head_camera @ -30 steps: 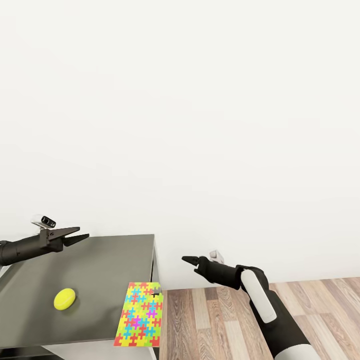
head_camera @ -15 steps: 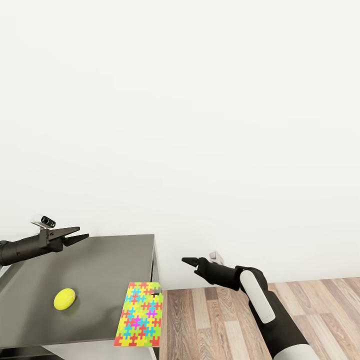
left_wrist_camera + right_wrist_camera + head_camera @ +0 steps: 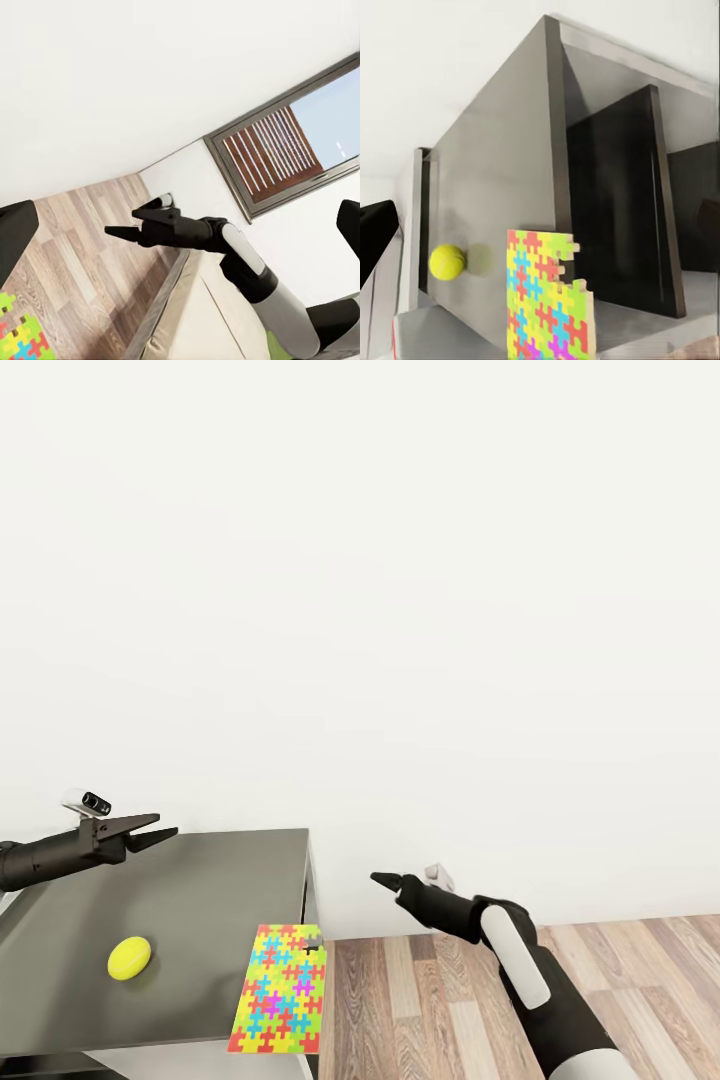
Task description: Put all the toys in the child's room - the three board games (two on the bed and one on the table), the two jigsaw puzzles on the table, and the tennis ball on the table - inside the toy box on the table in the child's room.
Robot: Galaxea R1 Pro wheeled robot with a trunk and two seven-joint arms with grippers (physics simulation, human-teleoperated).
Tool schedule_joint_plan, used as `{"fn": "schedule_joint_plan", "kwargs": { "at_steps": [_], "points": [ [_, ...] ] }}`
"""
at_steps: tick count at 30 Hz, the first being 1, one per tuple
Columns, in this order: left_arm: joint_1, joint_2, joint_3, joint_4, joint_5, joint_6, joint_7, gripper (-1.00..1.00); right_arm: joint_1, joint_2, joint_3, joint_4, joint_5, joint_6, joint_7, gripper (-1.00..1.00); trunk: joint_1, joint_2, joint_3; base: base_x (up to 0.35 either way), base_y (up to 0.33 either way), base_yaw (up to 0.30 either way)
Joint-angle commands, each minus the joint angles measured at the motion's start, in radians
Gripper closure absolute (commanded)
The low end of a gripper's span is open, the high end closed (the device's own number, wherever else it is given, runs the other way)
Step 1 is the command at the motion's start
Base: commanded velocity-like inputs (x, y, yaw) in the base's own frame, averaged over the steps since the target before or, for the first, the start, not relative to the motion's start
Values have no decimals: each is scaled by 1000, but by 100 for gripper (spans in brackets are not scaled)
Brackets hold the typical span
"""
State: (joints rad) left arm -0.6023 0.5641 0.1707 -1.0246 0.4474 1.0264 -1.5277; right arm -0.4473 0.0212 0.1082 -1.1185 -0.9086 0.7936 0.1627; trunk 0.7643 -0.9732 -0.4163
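Head view: dark grey surface (image 3: pixel 200 900) at lower left, set against a plain white wall (image 3: pixel 400 610). On it, a yellow tennis ball (image 3: pixel 129 958) toward the near left, well apart from a jigsaw puzzle (image 3: pixel 279 1002) lying flat at the near right corner — one edge jutting slightly past the surface's rim. Left gripper (image 3: pixel 160 833) held above the far left part of the surface, jaws a little spread and holding nothing, well apart from the ball. Right gripper (image 3: pixel 382 880) out over the wood-plank floor (image 3: pixel 450 990), off the surface's right side, pointing toward it; jaws seemingly spread apart, though hard to tell for sure from this angle, and nothing between them.

Left wrist view: right gripper (image 3: pixel 120 232) seen side-on over the floor, jaws appearing spread apart and empty; a window (image 3: pixel 292 142) with slats in the wall behind; a corner of the puzzle (image 3: pixel 19 337) at the picture's edge.

Right wrist view: same surface (image 3: pixel 495 195) seen from its end — ball (image 3: pixel 447 262) beside the puzzle (image 3: pixel 547 300), not touching.
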Motion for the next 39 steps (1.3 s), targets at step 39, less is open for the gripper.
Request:
{"fn": "schedule_joint_plan", "kwargs": {
  "at_steps": [39],
  "points": [
    [0,0,-2,2,0,11,-3,-100,-8,50,13,303,-9,-5,77,-100,0,-1,-1,0,0,0]
  ]
}}
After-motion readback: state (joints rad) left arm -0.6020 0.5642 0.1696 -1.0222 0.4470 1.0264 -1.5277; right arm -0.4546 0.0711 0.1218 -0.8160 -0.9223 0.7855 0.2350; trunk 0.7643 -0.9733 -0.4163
